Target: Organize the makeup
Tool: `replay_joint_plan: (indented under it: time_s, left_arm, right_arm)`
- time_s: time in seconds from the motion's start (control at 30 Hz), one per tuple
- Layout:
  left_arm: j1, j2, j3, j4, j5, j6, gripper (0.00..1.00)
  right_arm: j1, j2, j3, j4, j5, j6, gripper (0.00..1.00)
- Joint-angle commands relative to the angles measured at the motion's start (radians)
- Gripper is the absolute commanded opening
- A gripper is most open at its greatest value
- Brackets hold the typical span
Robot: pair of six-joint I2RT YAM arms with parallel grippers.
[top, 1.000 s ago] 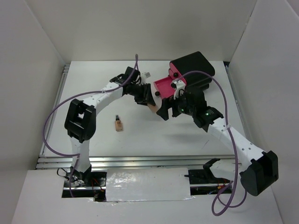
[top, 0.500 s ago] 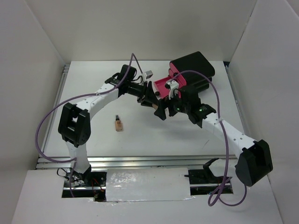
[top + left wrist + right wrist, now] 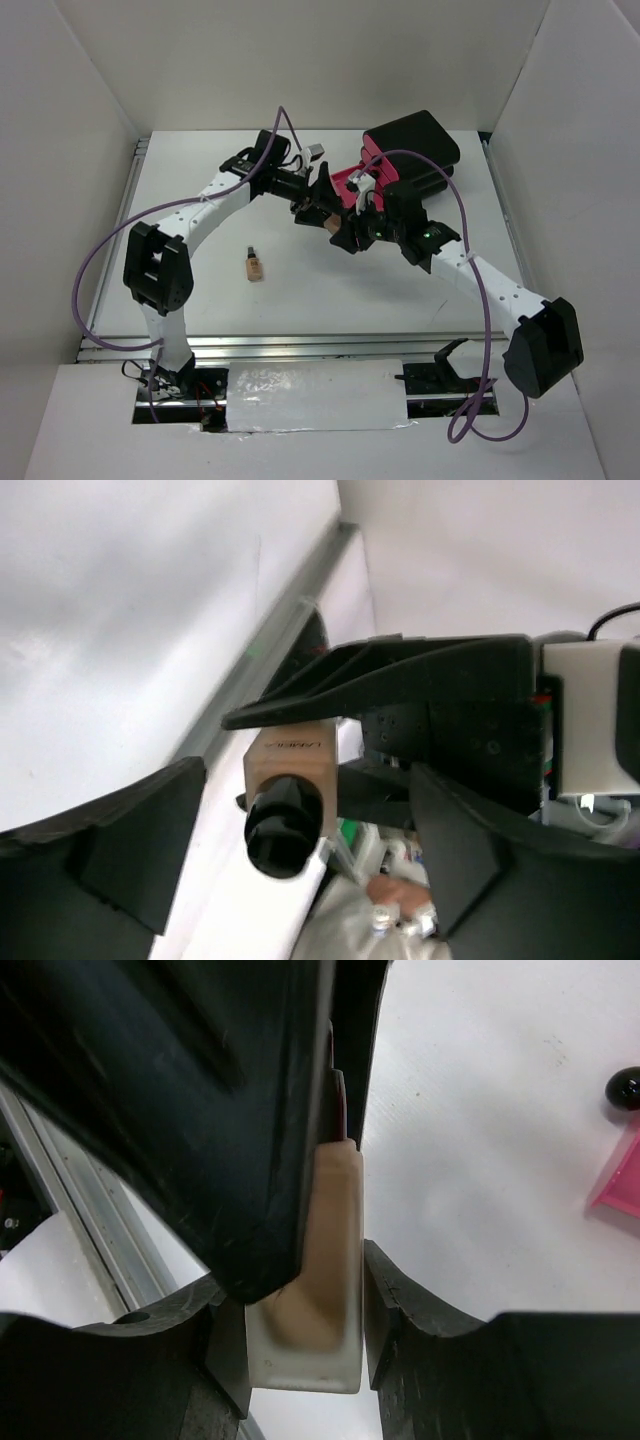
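Our right claw [image 3: 305, 1300] pinches tan bottle w/ black cap [image 3: 292, 765] above table [image 3: 400, 300] centre, twd far edge. Left claw [image 3: 318, 203] spread wide around it. 2nd tan bottle [image 3: 254, 266] lies left of centre.

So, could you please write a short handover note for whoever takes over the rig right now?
The left gripper is open, its fingers spread on either side of the tan bottle without touching it.
The right gripper is shut on that tan bottle, holding it beside the open pink drawer of the black box.
The second bottle lies on the table.
Done: one bottle picked up. The drawer's contents cannot be made out.
Left: stow the held bottle, then fetch the rest.
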Motion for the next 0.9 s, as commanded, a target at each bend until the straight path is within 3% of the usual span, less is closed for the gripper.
replay_joint_plan:
  time_s: [0.0, 0.17, 0.2, 0.33, 0.43, 0.6, 0.87]
  left_arm:
    - [0.026, 0.009, 0.086, -0.051, -0.137, 0.023, 0.99]
    - [0.161, -0.006, 0.196, -0.198, -0.569, -0.111, 0.99]
    - [0.196, -0.017, 0.206, -0.214, -0.717, -0.117, 0.99]
    - [0.262, -0.07, 0.19, -0.293, -0.918, -0.059, 0.99]
    - [0.264, -0.107, 0.143, -0.373, -1.07, -0.002, 0.99]
    - [0.264, -0.253, -0.066, -0.335, -1.168, 0.047, 0.99]
    - [0.262, -0.296, -0.227, -0.324, -1.069, 0.075, 0.99]
  right_arm:
    - [0.006, 0.018, 0.044, 0.059, 0.027, 0.003, 0.0]
    - [0.003, 0.123, 0.1, 0.061, 0.234, 0.035, 0.0]
    - [0.003, 0.154, 0.128, 0.049, 0.277, 0.035, 0.0]
    - [-0.018, 0.393, 0.368, -0.055, 0.448, 0.026, 0.0]
    - [-0.058, 0.546, 0.545, -0.134, 0.496, 0.029, 0.0]
    - [-0.101, 0.694, 0.71, -0.215, 0.558, 0.016, 0.0]
    - [-0.153, 0.773, 0.73, -0.204, 0.509, -0.018, 0.12]
